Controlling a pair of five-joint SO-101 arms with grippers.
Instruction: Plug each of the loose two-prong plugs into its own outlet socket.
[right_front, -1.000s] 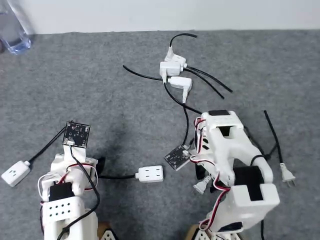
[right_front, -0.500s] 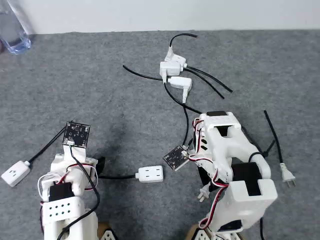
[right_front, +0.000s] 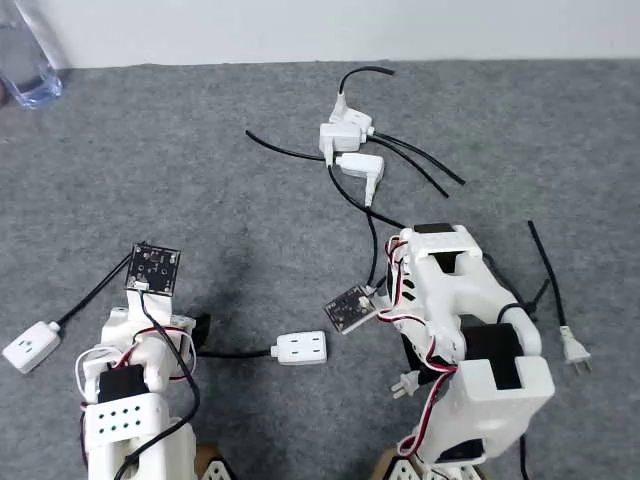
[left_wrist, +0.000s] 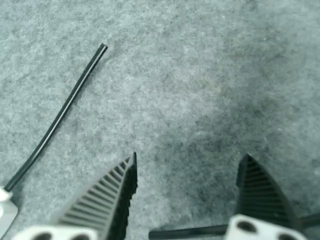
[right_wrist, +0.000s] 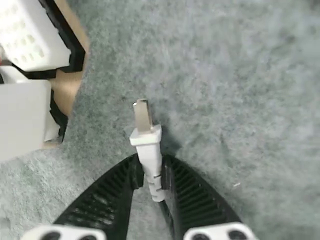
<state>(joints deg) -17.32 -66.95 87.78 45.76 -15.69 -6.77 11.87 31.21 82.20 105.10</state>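
My right gripper (right_wrist: 151, 162) is shut on a white two-prong plug (right_wrist: 146, 140), with the prongs sticking out past the fingertips just above the grey carpet. From above, that plug (right_front: 403, 384) pokes out beside the right arm near the front edge. A white outlet socket (right_front: 301, 347) on a black cord lies between the two arms. A second socket (right_front: 30, 346) lies at the far left. Another loose plug (right_front: 573, 347) rests to the right of the right arm. My left gripper (left_wrist: 190, 157) stands open over bare carpet, holding nothing.
At the back centre lies a white adapter (right_front: 345, 133) with a white plug (right_front: 362, 165) and several black cords tangled around it. A thin black cord (left_wrist: 60, 115) runs by the left gripper. A clear bottle (right_front: 25, 60) stands in the far left corner.
The right arm has shifted slightly, carrying the held plug a little toward the front edge. The left arm and the sockets have not moved.
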